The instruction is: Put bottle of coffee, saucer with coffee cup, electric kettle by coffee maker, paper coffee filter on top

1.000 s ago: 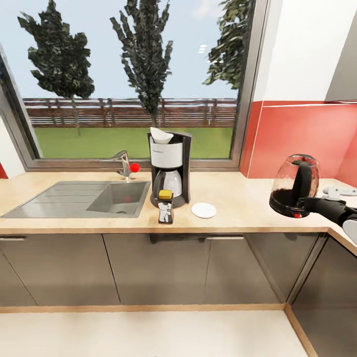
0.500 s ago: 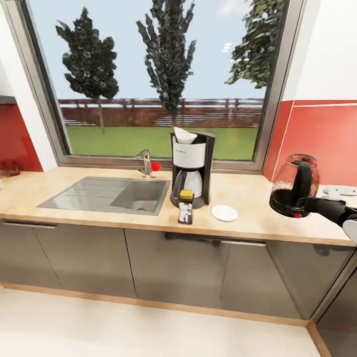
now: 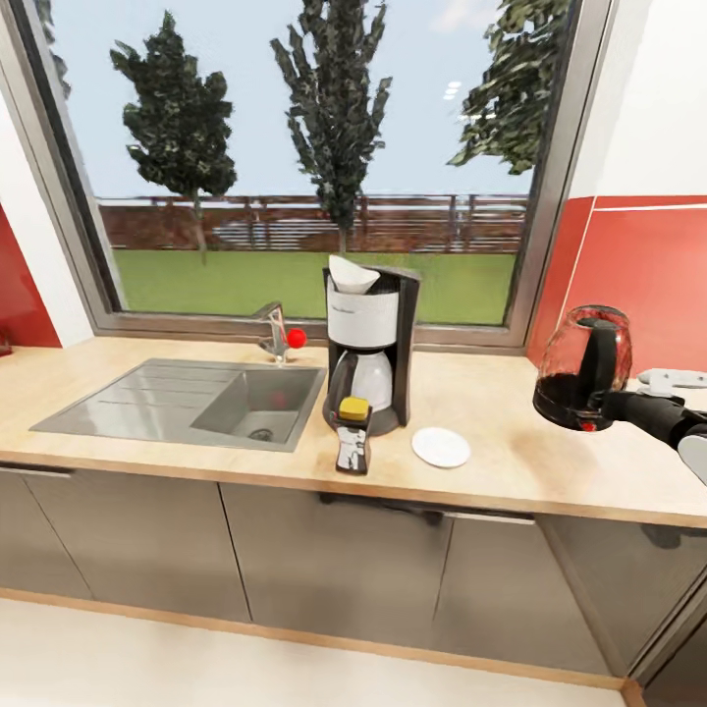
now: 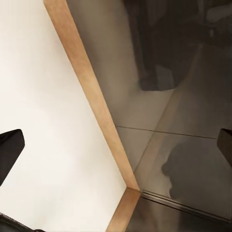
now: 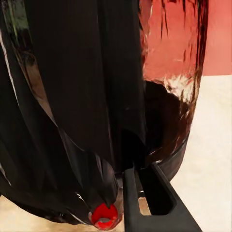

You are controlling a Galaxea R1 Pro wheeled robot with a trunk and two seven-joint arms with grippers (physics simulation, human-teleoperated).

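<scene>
The right gripper [image 3: 607, 405] was clamped on the black handle of the rounded dark glass electric kettle [image 3: 581, 369], carried above the light wood-grain table [image 3: 511, 462], well right of the tall black coffee maker [image 3: 371, 339]; the left gripper's fingers [image 4: 10, 150] stood wide apart, empty. A careless swing could knock the small flat white saucer [image 3: 441, 447] or small brown coffee jar [image 3: 353, 436]. Since 0.5 s earlier, the camera had shifted, nothing else.

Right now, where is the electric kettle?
In the head view the electric kettle is held in the air by the right gripper, over the right part of the countertop, right of the saucer.
</scene>
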